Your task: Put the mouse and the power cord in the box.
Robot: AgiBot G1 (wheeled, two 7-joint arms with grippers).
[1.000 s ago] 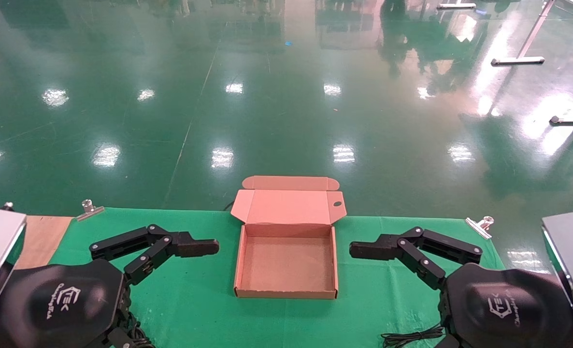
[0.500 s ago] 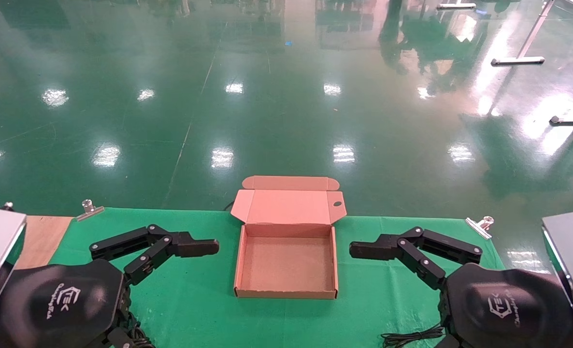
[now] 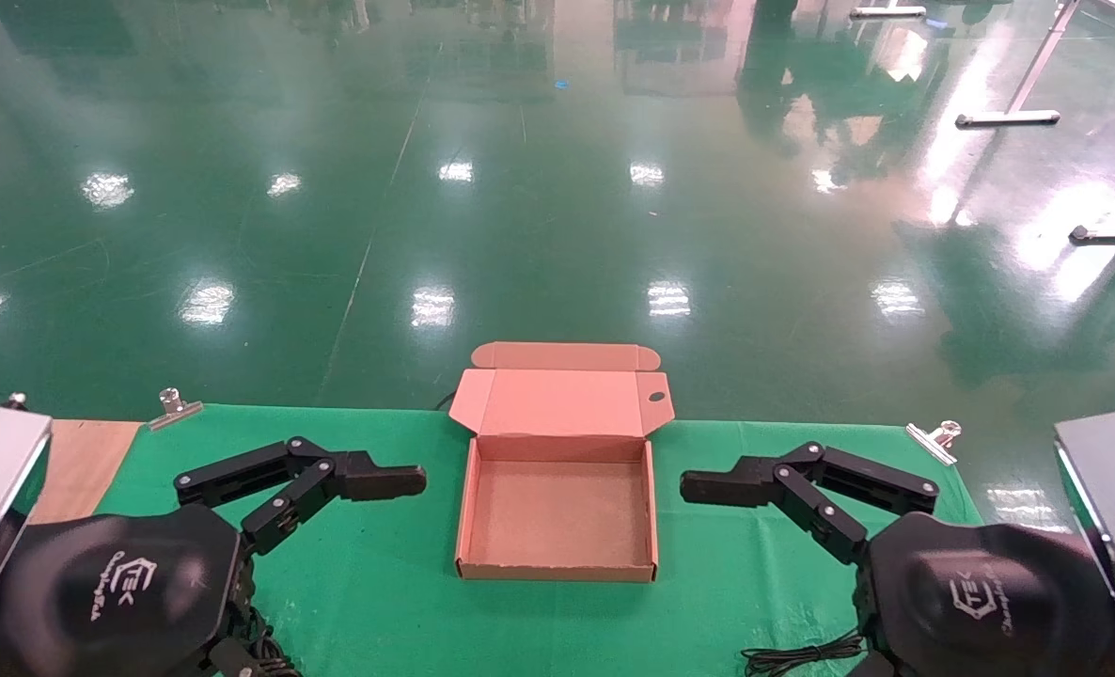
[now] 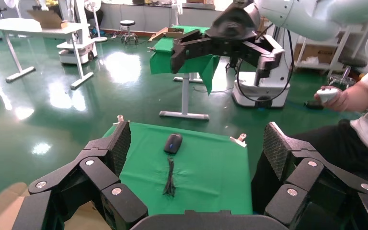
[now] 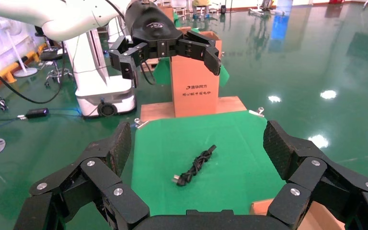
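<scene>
A: Head view. The shallow brown corrugated cardboard box point(image 3: 557, 512) sits mid-table on the green cloth point(image 3: 379, 602), lid flap back, one small round hole in the flap. Nothing lies inside it.

B: Grippers?

A: The left gripper point(image 3: 407, 480) hovers just left of the box, the right gripper point(image 3: 698, 487) just right of it; both point inward. Each black housing carries a pale logo; I read "TEK", the script below it is illegible.

B: Left wrist view?

A: Left gripper point(image 4: 196, 143) spread wide, holding nothing. Between its fingers, farther off, the small black oval mouse point(image 4: 173, 143) lies on the cloth, its thin bundled cable beside it.

B: Right wrist view?

A: Right gripper point(image 5: 197, 139) likewise spread, unloaded. The thick black power cord point(image 5: 194, 166), twisted into a bundle, lies on the cloth. Behind stands a tall brown carton point(image 5: 194, 88) with printed Chinese lettering, too small to read.
</scene>
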